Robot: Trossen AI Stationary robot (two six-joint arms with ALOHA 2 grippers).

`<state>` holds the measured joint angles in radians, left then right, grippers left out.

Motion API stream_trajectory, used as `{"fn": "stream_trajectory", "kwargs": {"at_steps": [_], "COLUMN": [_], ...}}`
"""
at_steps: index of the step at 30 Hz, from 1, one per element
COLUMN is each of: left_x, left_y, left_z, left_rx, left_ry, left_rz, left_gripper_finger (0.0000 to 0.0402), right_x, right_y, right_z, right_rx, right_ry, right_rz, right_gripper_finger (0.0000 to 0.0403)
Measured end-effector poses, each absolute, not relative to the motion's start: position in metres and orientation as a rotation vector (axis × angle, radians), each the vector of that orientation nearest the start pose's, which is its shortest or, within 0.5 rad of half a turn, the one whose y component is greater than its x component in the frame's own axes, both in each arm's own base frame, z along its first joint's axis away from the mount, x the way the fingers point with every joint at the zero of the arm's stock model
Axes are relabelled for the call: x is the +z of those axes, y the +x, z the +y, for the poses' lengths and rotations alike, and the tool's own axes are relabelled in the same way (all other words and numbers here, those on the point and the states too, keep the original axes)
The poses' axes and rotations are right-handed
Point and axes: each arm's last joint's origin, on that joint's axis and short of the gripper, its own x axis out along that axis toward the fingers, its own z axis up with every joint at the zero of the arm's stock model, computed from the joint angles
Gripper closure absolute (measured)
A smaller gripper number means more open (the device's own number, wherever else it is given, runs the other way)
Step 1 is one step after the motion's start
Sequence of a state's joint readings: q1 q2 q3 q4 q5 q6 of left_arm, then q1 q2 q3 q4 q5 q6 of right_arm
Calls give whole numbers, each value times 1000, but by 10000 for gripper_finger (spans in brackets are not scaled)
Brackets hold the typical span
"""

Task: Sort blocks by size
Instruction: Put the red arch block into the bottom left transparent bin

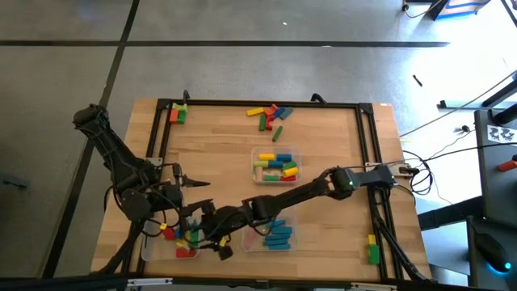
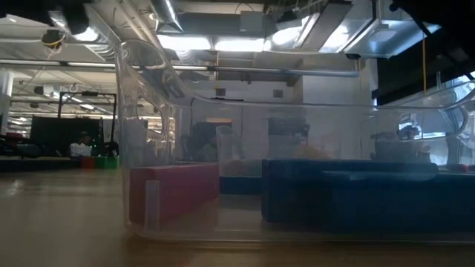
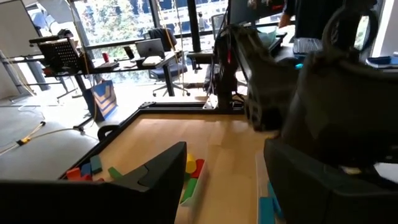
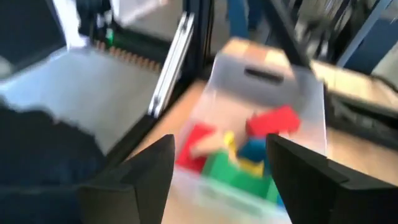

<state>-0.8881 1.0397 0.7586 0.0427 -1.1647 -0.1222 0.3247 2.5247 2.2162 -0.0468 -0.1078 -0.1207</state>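
- High view: we saw the right hand (image 1: 212, 236) reaching across the desk (image 1: 218, 153) and hovering over the left tray (image 1: 148, 249), the clear one at the near left corner that held red, green and yellow blocks (image 1: 184, 242). We judged this to be the drop step of sorting, a piece just let go into that tray. The left hand (image 1: 194, 183) waited just beyond the same tray, its prongs apart and empty. More blocks lay farther from that tray: a mixed lot in the middle tray (image 1: 276, 164), blue ones in the near tray (image 1: 275, 234), and a loose pile (image 1: 271, 115) at the far edge.
- Low view: we saw only a clear tray wall (image 2: 148, 200) up close, with a red bar (image 2: 182, 189) and dark blue pieces (image 2: 356, 193) behind it; no hand showed.
- Left wrist view: the left fingers (image 3: 155, 177) stood apart with nothing between them, and the right arm (image 3: 323, 93) crossed close in front.
- Right wrist view: the right fingers (image 4: 149, 165) were spread wide above the left tray's red, green, yellow and blue pieces (image 4: 239, 152), holding nothing.
- Next, we judged, the right arm would need to lift clear of the left tray and reach to the far pile for another block.
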Motion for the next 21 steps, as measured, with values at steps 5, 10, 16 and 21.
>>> {"fn": "stream_trajectory", "kwargs": {"at_steps": [5,10,16,21], "left_x": [303,303,303,303], "left_y": [154,154,154,154], "left_z": [-151,-152,-152,-152], "left_rx": [270,267,267,267], "left_ry": [82,81,81,83], "left_rz": [104,104,104,104], "left_gripper_finger": [192,192,192,192], "right_x": [220,227,225,220], "right_y": [532,524,518,516], "right_z": [183,180,178,174], "right_rx": [461,457,461,458], "right_ry": [-202,-220,-230,-233], "right_rz": [473,549,622,685], "right_gripper_finger": [162,169,171,171]}}
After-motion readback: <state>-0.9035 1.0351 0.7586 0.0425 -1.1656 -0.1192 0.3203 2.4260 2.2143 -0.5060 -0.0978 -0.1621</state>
